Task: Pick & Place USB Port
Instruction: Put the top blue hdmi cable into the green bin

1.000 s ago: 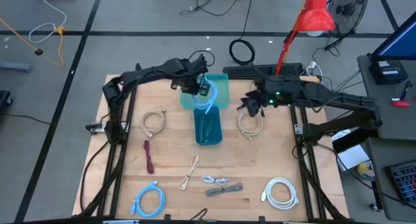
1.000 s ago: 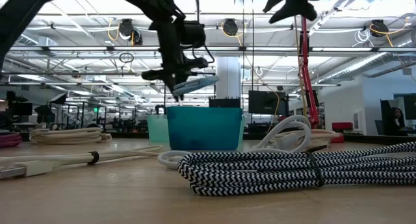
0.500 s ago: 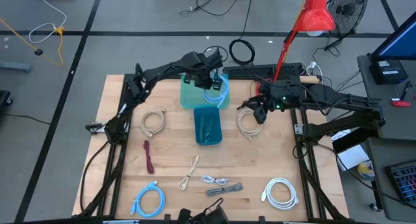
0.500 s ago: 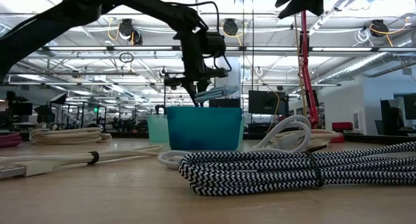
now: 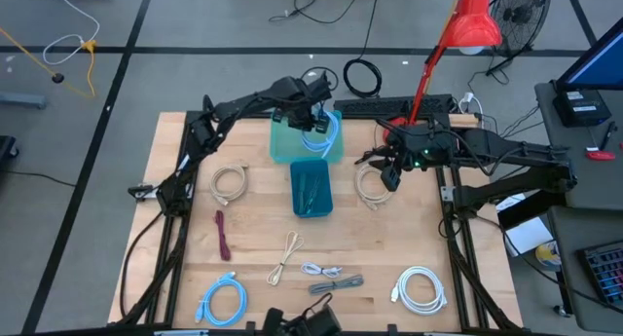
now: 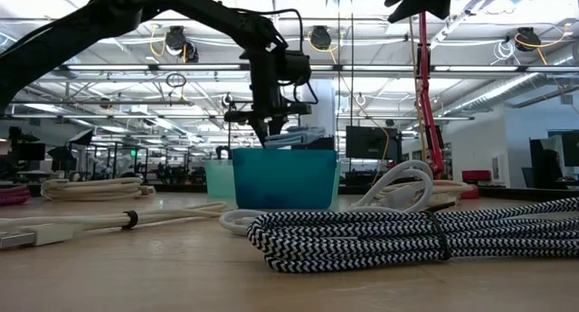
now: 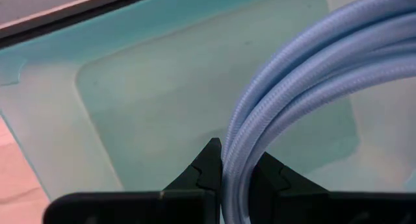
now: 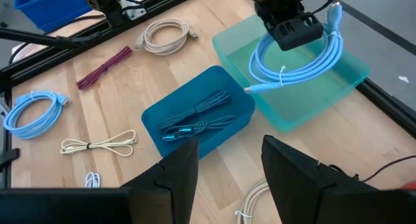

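Note:
My left gripper (image 5: 310,117) is over the light teal bin (image 5: 282,146) at the table's far middle, shut on a coiled light blue cable (image 5: 324,133). In the low view the cable (image 6: 294,136) hangs just above the bins' rims. The left wrist view shows the bin floor (image 7: 143,107) under the cable (image 7: 292,87). My right gripper (image 5: 387,175) is open, above a beige cable coil (image 5: 372,187) that lies flat on the table right of the bins. The right wrist view shows its open fingers (image 8: 229,165) and, farther off, the left gripper (image 8: 292,32) with the cable (image 8: 305,55). My left gripper pinches several strands of the light blue coil (image 7: 242,160) between its two fingers (image 7: 207,169). It comes from above, pointing down, with the fingers across the strands. The coil hangs tilted below the fingers over the teal bin, with one plug end (image 8: 253,89) dangling.
A dark blue bin (image 5: 311,187) holding cables stands just nearer than the teal one. Loose cables lie about: a beige coil (image 5: 229,183), a maroon one (image 5: 224,234), a light blue coil (image 5: 222,299), a grey zigzag one (image 5: 336,284), a white coil (image 5: 421,287). A red lamp (image 5: 472,19) stands at the far right.
My left gripper has carried the blue coil toward the table's far right, from the teal bin's near edge to over its middle, and then lowered it toward the rim. My right gripper has drifted slightly right and nearer, over the beige coil.

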### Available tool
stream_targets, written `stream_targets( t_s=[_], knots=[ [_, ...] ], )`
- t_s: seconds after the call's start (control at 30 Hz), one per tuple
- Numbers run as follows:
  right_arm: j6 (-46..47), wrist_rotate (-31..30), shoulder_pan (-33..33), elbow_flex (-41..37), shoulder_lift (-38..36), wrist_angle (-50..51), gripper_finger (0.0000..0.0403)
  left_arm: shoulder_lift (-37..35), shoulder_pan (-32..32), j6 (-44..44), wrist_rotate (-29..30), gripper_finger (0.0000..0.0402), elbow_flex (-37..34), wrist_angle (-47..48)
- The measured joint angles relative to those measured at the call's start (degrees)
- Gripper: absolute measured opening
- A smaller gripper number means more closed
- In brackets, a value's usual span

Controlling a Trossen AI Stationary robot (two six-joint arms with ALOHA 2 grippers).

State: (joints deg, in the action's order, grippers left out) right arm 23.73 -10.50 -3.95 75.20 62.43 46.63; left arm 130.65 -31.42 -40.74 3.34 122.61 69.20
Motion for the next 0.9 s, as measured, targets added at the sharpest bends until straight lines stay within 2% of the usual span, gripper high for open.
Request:
stream_targets(
  t_s=[0.2, 0.63, 0.9],
  knots=[
    [0.2, 0.1, 0.6, 0.0, 0.0, 0.0, 0.0157, 0.0, 0.4, -0.3, 0.9, 0.0036, -0.1, -2.9],
    [1.1, 0.1, 1.5, 0.0, -0.1, 0.3, 0.0157, 3.4, 1.3, -1.7, -0.2, 0.0036, -0.2, -1.9],
    [1.3, 0.1, 2.9, 0.0, -0.1, 0.4, 0.0157, 4.8, 1.7, -1.4, 1.7, 0.0036, -0.2, -3.0]
  ],
)
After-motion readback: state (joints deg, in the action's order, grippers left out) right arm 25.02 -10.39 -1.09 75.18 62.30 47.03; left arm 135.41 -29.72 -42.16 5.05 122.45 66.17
